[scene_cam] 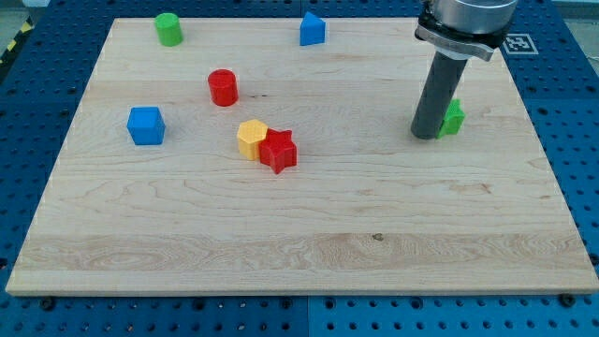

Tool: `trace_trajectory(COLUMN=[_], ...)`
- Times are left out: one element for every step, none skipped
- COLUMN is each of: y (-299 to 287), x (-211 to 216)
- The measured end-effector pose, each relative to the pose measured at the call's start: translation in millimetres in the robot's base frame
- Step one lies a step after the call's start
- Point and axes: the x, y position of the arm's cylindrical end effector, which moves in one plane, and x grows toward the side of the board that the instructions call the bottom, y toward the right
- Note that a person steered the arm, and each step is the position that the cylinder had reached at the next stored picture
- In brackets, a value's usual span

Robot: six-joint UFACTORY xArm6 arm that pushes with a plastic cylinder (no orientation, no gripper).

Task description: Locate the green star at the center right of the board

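The green star point(454, 118) lies at the board's centre right, mostly hidden behind my rod; only its right part shows. My tip point(426, 135) rests on the wooden board point(299, 243) right against the star's left side, touching or nearly touching it.
A green cylinder point(168, 29) sits at the view's top left and a blue triangular block point(312, 30) at the top centre. A red cylinder point(223, 87) and a blue cube point(146, 125) lie at the left. A yellow hexagon point(251, 138) touches a red star point(278, 150) near the centre.
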Motion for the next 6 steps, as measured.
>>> trace_trajectory(y=[-22, 11, 20, 21, 36, 60], x=[-12, -11, -13, -16, -20, -20])
